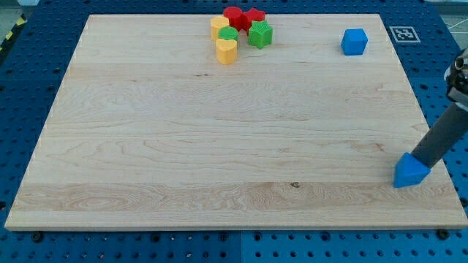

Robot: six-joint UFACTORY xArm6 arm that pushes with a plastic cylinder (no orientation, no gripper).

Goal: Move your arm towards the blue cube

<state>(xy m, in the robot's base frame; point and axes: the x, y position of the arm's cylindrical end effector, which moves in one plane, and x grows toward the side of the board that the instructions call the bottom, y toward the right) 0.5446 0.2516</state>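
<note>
The blue cube point(355, 42) sits near the view's top right of the wooden board point(219, 146). My tip point(420, 162) is at the view's lower right, touching the upper right side of a second blue block point(410, 172), a wedge-like shape. The dark rod rises from there toward the right edge. The tip is far below the blue cube, most of the board's depth away.
A cluster sits at the view's top centre: a red cylinder point(233, 15), a red star-like block point(254, 17), a green star-like block point(259, 34), a green block point(228, 34), a yellow block point(219, 26) and a yellow heart point(227, 51). A marker tag point(403, 33) lies off the board.
</note>
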